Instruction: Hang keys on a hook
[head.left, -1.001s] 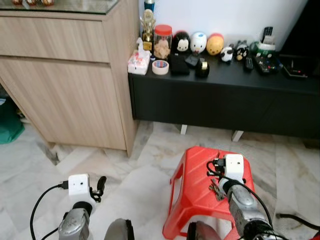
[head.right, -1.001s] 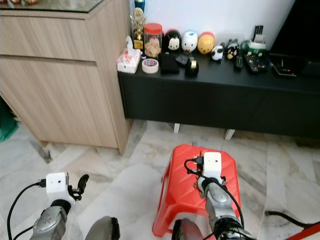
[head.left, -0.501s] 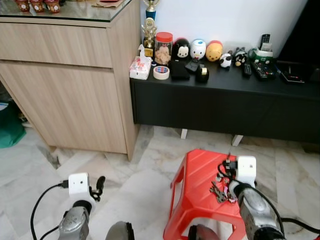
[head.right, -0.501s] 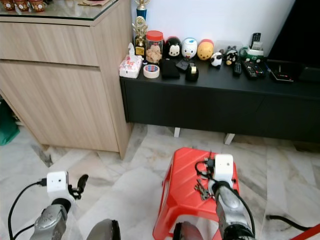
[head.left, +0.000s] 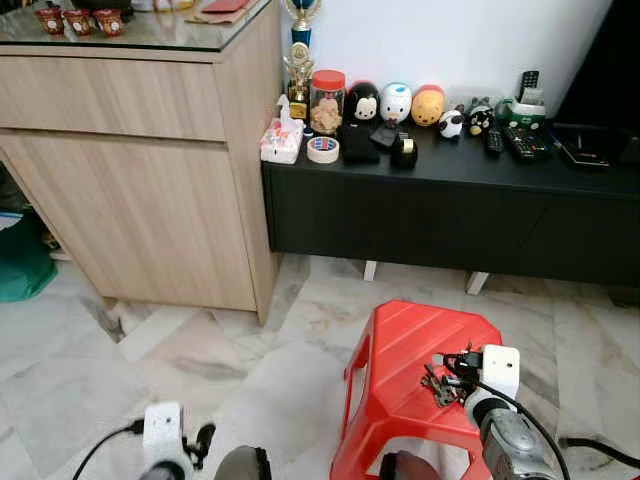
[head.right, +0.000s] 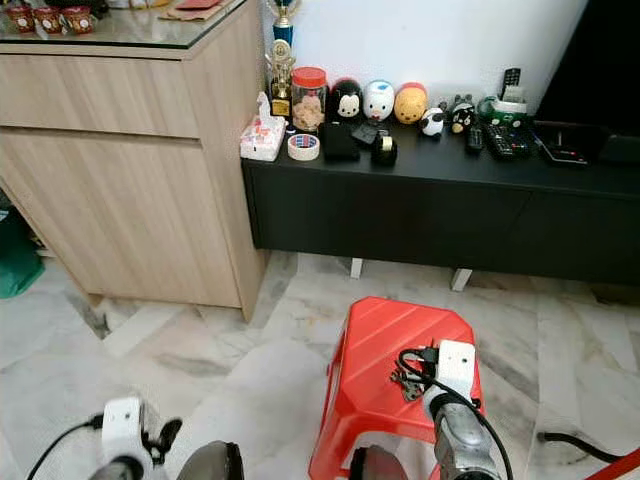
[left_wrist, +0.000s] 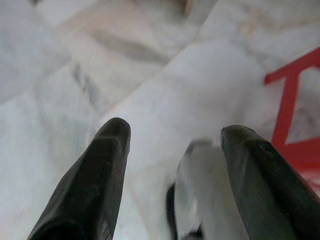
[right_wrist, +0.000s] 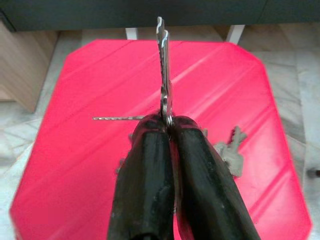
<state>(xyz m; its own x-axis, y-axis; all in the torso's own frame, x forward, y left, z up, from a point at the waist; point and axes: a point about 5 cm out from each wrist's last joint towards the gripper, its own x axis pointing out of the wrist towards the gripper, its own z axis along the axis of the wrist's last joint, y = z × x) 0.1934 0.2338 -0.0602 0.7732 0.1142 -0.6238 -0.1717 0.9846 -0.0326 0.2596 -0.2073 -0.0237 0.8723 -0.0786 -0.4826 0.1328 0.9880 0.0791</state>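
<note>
Keys (right_wrist: 166, 90) sit pinched in my right end effector (right_wrist: 169, 125), fingers clamped tight, above the red stool (right_wrist: 90, 150). My left end effector (left_wrist: 172, 145) hangs released over the marble floor (left_wrist: 65, 90).

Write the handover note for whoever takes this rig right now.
Right claw: shut on the keys, held above the red stool; one key sticks up between the fingers, others dangle beside them.
Left claw: open, low over the marble floor, holding nothing.
Done: keys are gripped.
Left: find a hook, none can be made out from here, carry the keys over and hang them.
</note>
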